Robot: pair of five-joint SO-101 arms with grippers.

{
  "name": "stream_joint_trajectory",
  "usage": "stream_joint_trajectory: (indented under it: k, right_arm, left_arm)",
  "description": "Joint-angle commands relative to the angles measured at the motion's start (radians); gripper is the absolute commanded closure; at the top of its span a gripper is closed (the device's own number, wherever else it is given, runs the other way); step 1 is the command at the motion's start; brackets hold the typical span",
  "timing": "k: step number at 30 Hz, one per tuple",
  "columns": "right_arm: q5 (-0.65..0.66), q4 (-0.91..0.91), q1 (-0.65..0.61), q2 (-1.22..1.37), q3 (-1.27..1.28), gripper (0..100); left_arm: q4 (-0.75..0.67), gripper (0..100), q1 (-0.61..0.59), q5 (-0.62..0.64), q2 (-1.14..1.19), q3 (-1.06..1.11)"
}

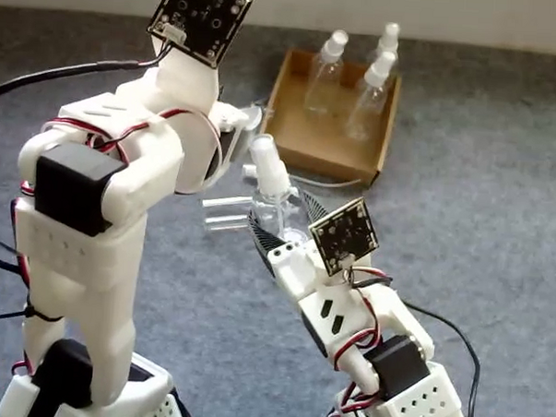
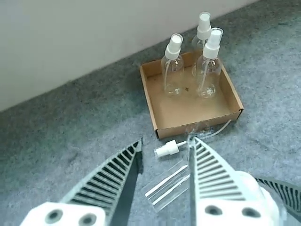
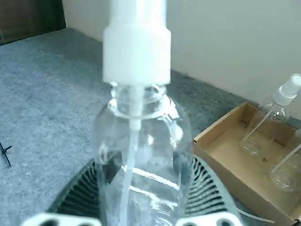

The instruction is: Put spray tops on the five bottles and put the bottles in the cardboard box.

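My right gripper [image 3: 141, 193] is shut on a clear bottle [image 3: 141, 141] and holds it upright. A white spray top [image 3: 136, 47] sits on its neck, with the tube hanging inside. In the high view this bottle [image 1: 276, 204] stands in the right gripper [image 1: 282, 229], just in front of the cardboard box [image 1: 299, 149]. Three bottles [image 1: 322, 81] with spray tops stand in the box. My left gripper [image 2: 164, 142] hangs open above a loose spray top [image 2: 165, 150] lying on the carpet by the box [image 2: 197, 120]. In the high view the left gripper [image 1: 242, 133] is beside the held bottle.
A flat clear item [image 2: 167, 184], bottle or wrapper I cannot tell, lies on the carpet near the loose top; in the high view this clear item [image 1: 224, 213] lies left of the held bottle. Grey carpet [image 1: 480, 227] lies open to the right. A wall [image 2: 70, 42] runs behind the box.
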Motion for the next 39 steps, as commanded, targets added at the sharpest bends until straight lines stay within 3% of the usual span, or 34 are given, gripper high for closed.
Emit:
stream_joint_trajectory:
  k: [1, 9, 19, 25, 30, 39]
  right_arm:
    - [0.009, 0.001, 0.031, -0.021, -0.012, 99.5]
    - [0.009, 0.001, 0.054, -0.021, -0.012, 99.5]
    - [0.009, 0.001, 0.051, -0.019, -0.012, 99.5]
    - [0.011, -0.001, 0.051, -0.019, -0.012, 99.5]
    - [0.011, -0.001, 0.051, -0.019, -0.012, 99.5]
    - [0.011, -0.001, 0.056, -0.019, -0.012, 99.5]
  left_arm:
    - [0.074, 84, 0.116, 0.006, -0.005, 0.002]
    - [0.077, 84, 0.12, 0.005, -0.007, 0.088]
    - [0.078, 84, -0.047, -0.02, -0.028, -0.229]
    - [0.084, 84, 0.051, -0.02, -0.025, -0.3]
    - [0.092, 84, 0.128, -0.02, -0.028, -0.205]
    - [0.094, 84, 0.13, -0.021, -0.031, 0.041]
